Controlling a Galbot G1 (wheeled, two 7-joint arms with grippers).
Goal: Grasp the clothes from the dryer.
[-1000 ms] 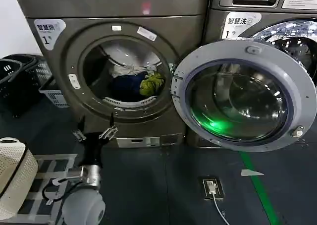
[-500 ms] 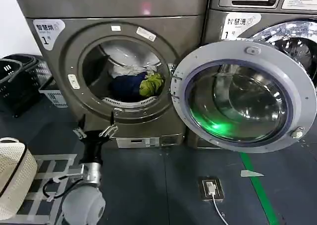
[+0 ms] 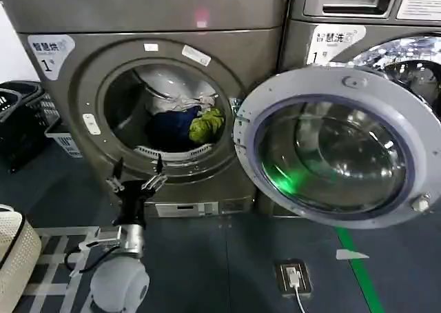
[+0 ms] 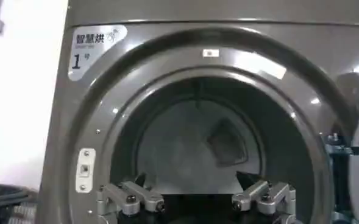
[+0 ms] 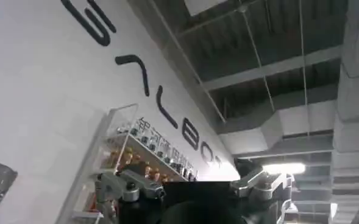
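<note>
Dark grey laundry-room flooring is running up to two side-by-side machines. Inside the bronze-grey front-loading dryer, yellow-green, navy and pale fabric clothes are lying heaped at the drum's right, within reach through the porthole. Its silver-rimmed glass door is hanging swung fully right, clearing access. The left gripper is hovering just below the opening, fingers spread wide, holding nothing, apparently lining up for entry. The right gripper is pointing ceilingward, open and empty.

Laundry room (numbered dryer, laundry baskets)
</note>
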